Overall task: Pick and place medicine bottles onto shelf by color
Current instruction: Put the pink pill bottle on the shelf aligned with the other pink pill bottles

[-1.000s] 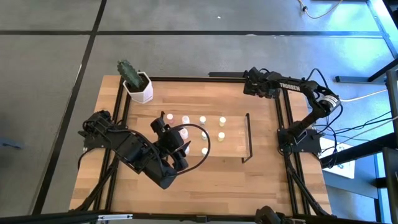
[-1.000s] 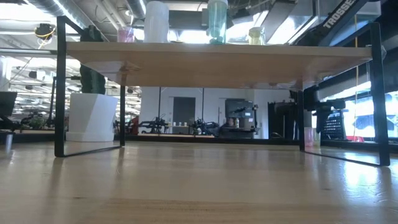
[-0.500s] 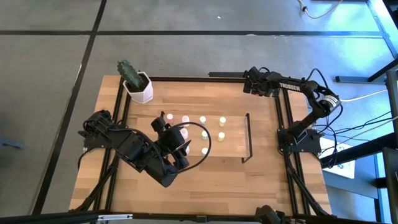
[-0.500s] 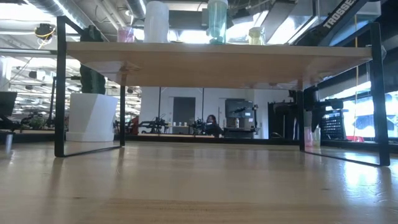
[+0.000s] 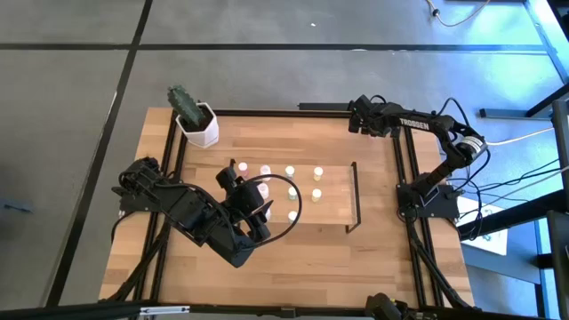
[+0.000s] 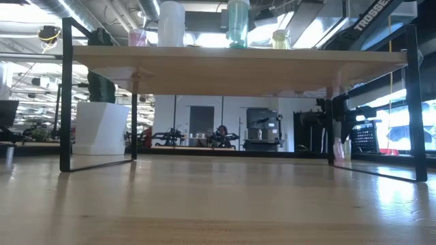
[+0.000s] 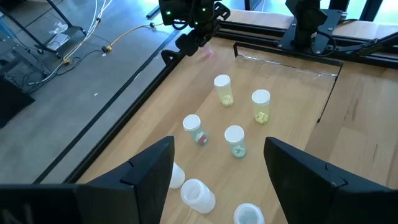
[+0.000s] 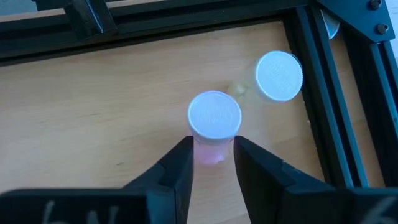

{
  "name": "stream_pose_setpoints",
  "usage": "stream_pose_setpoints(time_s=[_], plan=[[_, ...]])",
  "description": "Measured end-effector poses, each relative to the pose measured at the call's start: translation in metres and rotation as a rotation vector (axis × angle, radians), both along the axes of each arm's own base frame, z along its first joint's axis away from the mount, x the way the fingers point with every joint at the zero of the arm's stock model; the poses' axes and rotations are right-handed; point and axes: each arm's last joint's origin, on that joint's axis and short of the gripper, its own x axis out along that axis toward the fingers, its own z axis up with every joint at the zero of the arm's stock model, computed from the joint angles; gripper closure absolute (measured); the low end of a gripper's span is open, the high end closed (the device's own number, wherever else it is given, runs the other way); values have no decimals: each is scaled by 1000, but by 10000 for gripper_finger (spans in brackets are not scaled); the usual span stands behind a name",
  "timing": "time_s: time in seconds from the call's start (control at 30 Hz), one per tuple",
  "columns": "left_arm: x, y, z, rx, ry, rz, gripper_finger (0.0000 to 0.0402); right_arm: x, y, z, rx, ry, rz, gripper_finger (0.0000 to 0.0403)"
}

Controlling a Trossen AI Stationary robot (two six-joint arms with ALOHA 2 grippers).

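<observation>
We see the right gripper [image 8: 211,163] clamping a pink, white-capped medicine bottle [image 8: 214,124] beyond the low light-wood shelf [image 5: 333,206], presumably for lifting, while the left gripper [image 7: 216,163] hovers above that shelf, fingers apart.

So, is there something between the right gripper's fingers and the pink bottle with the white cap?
Nothing visible. The right gripper has its two dark fingers on either side of the pink bottle with the white cap, with no object between. A second white-capped bottle stands beside it, clear of the fingers.

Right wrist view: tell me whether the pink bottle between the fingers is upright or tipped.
Upright. The pink bottle shows its round white cap face-on from above, body below it, standing on the table between the right gripper fingers.
</observation>
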Motion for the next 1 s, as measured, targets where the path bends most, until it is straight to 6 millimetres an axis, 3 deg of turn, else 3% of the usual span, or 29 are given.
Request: stream_pose_setpoints(time_s=[0.3, 1.0], plan=[[0, 0, 0, -11, -11, 9, 159, 0, 0, 0, -1, 1, 0, 256], [0, 0, 0, -19, -13, 11, 159, 1, -1, 0, 10, 16, 70, 251]])
